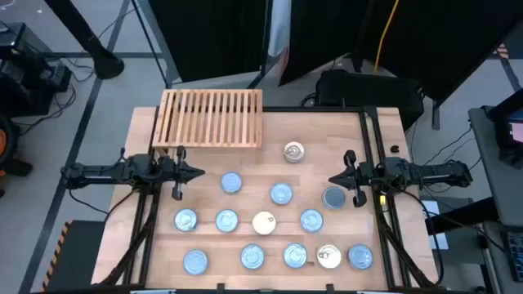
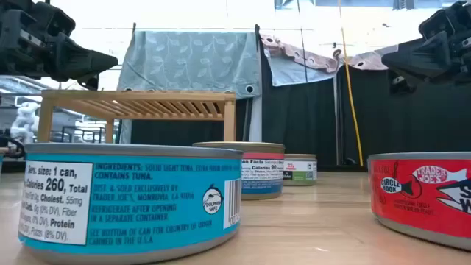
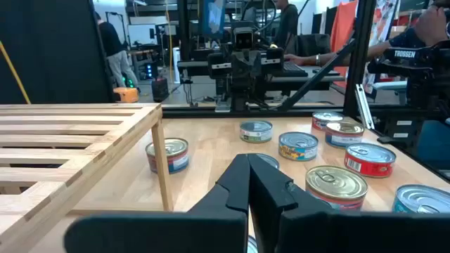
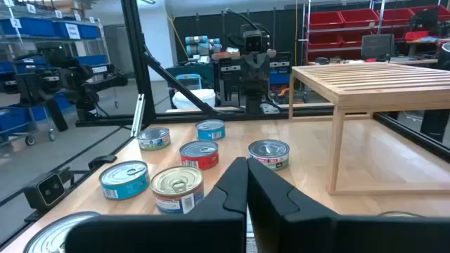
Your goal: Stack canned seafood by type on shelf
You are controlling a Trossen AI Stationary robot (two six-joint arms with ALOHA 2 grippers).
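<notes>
Thirteen flat round cans of seafood sit on a wooden table between two dark robot arms, none of them on the shelf. Nearest the front edge, a row of five cans runs left to right: four with silvery-blue tops, starting with a blue-topped can at far left, and a cream-topped can second from the right. From table height, a turquoise-labelled tuna can fills the near left and a red-labelled can the near right.

Behind them stands a second row of four, with a cream-lidded can third from the left. Farther back come three more, among them a grey-topped can just beside the right gripper. A lone silver can sits farthest from the front, to the right of the shelf.

The left gripper hangs at the table's left side, fingers clenched together on nothing, pointing toward the middle. The right gripper mirrors it from the right side, its fingers likewise pressed together and empty. In each wrist view the pointed dark fingers meet with no gap.

The shelf, a low rack of light wooden slats on short legs, stands at the far left of the table with nothing on top.
</notes>
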